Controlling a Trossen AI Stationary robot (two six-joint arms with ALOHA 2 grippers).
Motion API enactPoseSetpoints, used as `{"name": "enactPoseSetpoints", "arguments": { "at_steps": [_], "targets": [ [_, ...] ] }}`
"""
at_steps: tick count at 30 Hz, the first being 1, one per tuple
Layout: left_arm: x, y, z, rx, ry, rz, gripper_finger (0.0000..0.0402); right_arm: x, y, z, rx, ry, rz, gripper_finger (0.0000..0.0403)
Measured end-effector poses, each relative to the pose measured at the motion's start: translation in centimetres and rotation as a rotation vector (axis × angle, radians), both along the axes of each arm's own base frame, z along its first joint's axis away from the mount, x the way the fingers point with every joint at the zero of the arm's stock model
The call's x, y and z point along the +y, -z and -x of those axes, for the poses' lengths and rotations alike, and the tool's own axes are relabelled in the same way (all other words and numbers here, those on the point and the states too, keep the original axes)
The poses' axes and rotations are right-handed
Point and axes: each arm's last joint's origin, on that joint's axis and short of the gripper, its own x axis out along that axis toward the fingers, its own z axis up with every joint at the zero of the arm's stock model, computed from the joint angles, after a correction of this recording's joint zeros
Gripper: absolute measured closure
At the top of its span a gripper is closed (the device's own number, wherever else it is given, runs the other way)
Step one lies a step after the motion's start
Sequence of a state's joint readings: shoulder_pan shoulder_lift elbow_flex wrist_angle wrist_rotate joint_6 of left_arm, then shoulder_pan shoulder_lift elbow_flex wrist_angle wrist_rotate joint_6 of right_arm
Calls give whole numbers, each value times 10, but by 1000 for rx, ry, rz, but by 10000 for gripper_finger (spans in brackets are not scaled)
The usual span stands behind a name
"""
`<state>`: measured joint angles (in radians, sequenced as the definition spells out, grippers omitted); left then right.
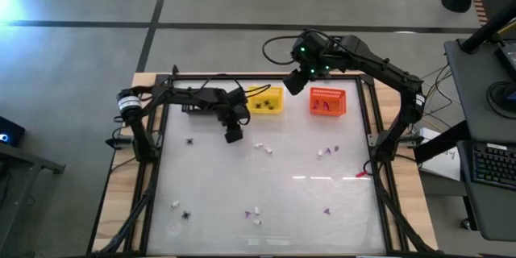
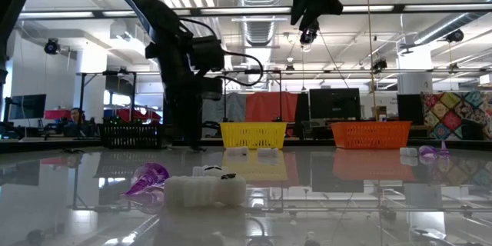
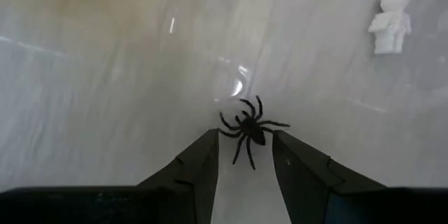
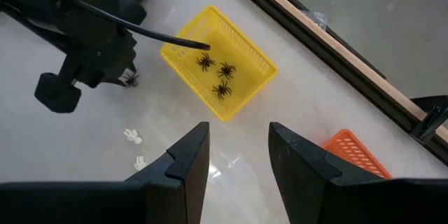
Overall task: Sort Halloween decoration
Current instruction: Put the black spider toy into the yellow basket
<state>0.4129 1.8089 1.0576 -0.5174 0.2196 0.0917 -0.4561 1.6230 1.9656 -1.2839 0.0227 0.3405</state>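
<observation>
While the left gripper hung over the counter, its fingers stood parted, with a black spider between their tips, not clamped. The right gripper, fingers parted and empty, hovered beyond, above a yellow basket containing three spiders.

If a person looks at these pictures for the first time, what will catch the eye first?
Probably the black spider on the white table, lying just ahead of the open left gripper and between its fingertips. Next come two bright baskets at the far edge: the yellow basket, holding three more spiders, and the orange basket beside it. The open right gripper hangs above them, holding nothing.
</observation>
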Motion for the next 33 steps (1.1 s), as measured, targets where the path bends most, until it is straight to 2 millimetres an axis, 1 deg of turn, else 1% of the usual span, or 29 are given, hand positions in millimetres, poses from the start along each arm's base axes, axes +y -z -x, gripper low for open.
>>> {"name": "enactPoseSetpoints", "arguments": {
  "at_steps": [8,12,15,21,23,28,31,33],
  "targets": [
    [2,17,-4,43,-25,30,283,0,0,0,1,-1,1,266],
    [2,20,-3,58,-21,22,289,0,0,0,1,-3,2,266],
    [2,20,-2,70,5,5,311,0,0,0,1,-3,2,266],
    [2,21,-1,80,38,-11,389,0,0,0,1,-3,2,266],
    [2,21,-1,83,42,-6,394,0,0,0,1,-3,2,266],
    [-1,11,3,72,61,12,399,0,0,0,1,-3,2,266],
    [-6,1,13,98,83,31,401,0,0,0,1,-3,2,266],
    [-8,-11,16,71,88,16,401,0,0,0,1,-3,2,266]
  ]
}}
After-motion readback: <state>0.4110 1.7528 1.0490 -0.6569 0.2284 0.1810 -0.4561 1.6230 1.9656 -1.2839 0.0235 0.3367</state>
